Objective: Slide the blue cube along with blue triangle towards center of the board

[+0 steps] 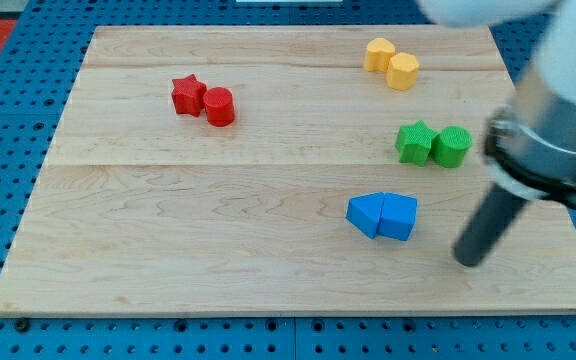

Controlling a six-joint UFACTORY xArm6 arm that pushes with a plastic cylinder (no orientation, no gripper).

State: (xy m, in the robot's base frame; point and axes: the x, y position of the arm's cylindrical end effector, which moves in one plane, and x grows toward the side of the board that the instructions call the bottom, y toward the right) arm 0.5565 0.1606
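Note:
The blue cube [365, 213] and the blue triangle [399, 216] sit touching each other, right of the board's middle and toward the view's bottom. The triangle is on the left, the cube on the right. My tip [468, 259] is the lower end of the dark rod at the view's right. It stands on the board to the right of and slightly below the blue cube, apart from it by a clear gap.
A red star [187, 94] and red cylinder [219, 106] lie at upper left. Two yellow blocks [392, 62] lie at the top right. A green star [415, 141] and green cylinder [452, 146] lie above the blue pair. The wooden board [168, 240] rests on a blue pegboard.

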